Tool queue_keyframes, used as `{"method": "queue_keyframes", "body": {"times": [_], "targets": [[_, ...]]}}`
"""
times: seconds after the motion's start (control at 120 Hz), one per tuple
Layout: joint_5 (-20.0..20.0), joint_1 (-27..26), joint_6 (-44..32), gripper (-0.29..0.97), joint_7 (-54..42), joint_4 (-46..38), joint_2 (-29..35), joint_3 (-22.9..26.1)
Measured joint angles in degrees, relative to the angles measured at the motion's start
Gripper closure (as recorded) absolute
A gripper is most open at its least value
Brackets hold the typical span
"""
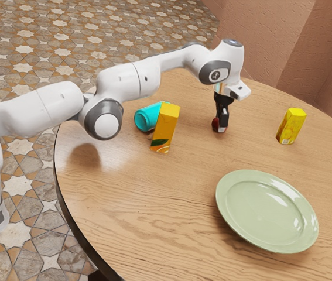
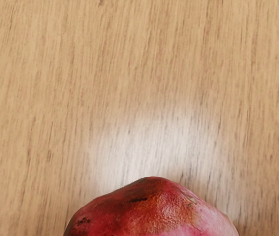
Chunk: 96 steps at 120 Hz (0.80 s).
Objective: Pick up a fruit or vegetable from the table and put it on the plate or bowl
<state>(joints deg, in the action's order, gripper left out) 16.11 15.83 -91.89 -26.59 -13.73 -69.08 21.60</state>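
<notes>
Five things share the table [image 1: 125, 193] with the gripper [image 1: 221, 122]. Farthest to the exterior view's left of the jaws, a teal can [image 1: 150, 116] lies on its side. An orange carton [image 1: 166, 127] stands on end close in front of it, between the can and the jaws; neither is a fruit, so both look like clutter to leave alone. The gripper points straight down with its tip at the table top, and the fruit [image 1: 215, 123], small, round and dark red, sits right at that tip, resting on the wood. In the wrist view its mottled red skin [image 2: 151, 209] bulges just under the hand against bare wood grain [image 2: 129, 73], which suggests the hand has been lined up over it for a vertical grasp. Whether the jaws have closed on the fruit or merely straddle it, I cannot tell. The plate [image 1: 242, 231], pale green, lies well apart from the jaws, nearer the camera and toward the exterior view's right, with open table between. A yellow carton [image 1: 291, 126] stands farthest to the right of the jaws, off that line. I judge this the grasping step. A round, hard-skinned fruit may roll or slip from a light pinch, so a firm, centred hold ought to come before any lift.
</notes>
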Motion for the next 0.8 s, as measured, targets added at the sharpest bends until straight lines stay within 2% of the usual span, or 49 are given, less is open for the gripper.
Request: {"method": "queue_keyframes", "body": {"times": [0.117,0.217,0.308,0.433,0.583,0.725,0.8], "targets": [[0.4,-0.1,-0.2,0.31,0.0,0.0,0.0,-0.1],[1.7,-0.9,0.4,0.36,0.1,0.0,1.0,-0.2],[4.0,-3.9,3.0,0.4,0.3,-1.1,5.6,-0.3],[6.5,-9.4,7.5,0.4,0.7,-7.9,15.7,-0.4],[7.7,-16.5,10.8,0.39,1.6,-18.3,25.4,-0.2],[7.9,-22.9,12.3,0.4,3.0,-22.0,27.7,0.2],[8.0,-24.4,12.8,0.38,3.8,-22.2,27.7,1.4]]}}
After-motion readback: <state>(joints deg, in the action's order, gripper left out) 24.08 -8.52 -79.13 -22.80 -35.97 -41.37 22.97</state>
